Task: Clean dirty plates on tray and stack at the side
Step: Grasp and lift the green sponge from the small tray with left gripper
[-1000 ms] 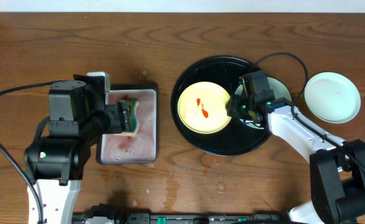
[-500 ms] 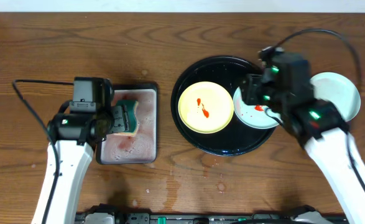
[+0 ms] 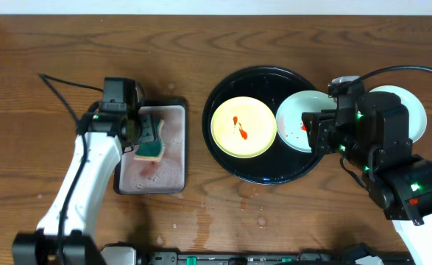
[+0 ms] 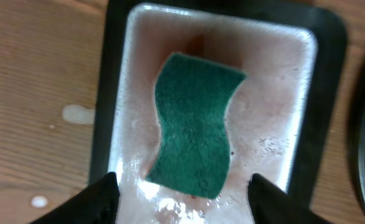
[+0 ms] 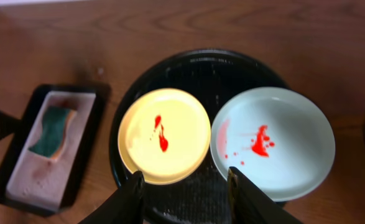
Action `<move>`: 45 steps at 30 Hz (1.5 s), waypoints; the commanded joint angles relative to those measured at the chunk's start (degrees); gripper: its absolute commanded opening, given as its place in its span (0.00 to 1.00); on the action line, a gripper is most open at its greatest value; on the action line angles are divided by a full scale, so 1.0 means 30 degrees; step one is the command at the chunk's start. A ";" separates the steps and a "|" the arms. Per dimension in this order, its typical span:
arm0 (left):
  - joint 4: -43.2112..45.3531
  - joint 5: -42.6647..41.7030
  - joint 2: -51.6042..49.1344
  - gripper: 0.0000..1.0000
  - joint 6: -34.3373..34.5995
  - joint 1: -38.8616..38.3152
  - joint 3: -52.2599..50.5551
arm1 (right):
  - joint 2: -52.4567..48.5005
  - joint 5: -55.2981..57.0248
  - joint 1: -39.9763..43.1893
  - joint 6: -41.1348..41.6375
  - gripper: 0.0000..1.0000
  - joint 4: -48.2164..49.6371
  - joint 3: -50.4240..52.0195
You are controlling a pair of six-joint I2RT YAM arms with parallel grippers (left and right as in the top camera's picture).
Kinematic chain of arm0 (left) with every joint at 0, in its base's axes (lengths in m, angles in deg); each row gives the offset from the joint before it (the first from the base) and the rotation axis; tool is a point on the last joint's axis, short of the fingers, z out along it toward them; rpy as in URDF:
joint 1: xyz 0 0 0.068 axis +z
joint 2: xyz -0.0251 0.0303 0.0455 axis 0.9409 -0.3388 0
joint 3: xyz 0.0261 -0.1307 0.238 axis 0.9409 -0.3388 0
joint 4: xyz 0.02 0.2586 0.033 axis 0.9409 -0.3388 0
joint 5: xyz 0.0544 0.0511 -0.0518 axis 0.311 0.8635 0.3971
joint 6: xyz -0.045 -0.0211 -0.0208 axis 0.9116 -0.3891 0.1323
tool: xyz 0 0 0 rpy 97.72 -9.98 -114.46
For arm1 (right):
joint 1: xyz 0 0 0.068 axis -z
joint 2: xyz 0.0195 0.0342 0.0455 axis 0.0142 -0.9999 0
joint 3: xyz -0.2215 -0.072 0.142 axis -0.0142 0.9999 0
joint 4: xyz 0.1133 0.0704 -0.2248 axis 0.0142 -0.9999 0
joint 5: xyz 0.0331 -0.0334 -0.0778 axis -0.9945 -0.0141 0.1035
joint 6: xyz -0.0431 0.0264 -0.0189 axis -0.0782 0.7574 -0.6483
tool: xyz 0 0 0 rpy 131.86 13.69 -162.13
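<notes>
The black tray holds a pale yellow plate and a mint plate, both with red smears. A clean mint plate sits on the table to the right, partly under my right arm. In the right wrist view the tray, yellow plate and smeared mint plate lie below. My right gripper is open and empty, raised over the tray's right side. My left gripper is open above a green sponge.
The sponge lies in a small rectangular black-rimmed tray of pinkish soapy water at the left, also shown in the left wrist view. Water drops dot the wood near the front edge.
My right arm has lifted off the tray and drawn back to the right, uncovering the smeared mint plate. My left arm has come down lower over the sponge tray.
</notes>
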 commanded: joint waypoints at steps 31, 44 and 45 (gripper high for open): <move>0.4532 -0.0991 -0.4146 0.57 -0.0357 -0.0058 -0.2448 | 0.0058 0.0255 0.0153 -0.0699 0.40 -0.0313 -0.0087; 0.4962 -0.0991 -0.5093 0.41 -0.0342 -0.0058 -0.2448 | 0.0058 0.0255 0.0153 -0.0495 0.40 -0.0313 -0.0087; 0.4954 -0.0991 -0.5253 0.38 -0.0342 -0.0058 -0.2448 | 0.0058 0.0255 0.0153 -0.0495 0.40 -0.0313 -0.0087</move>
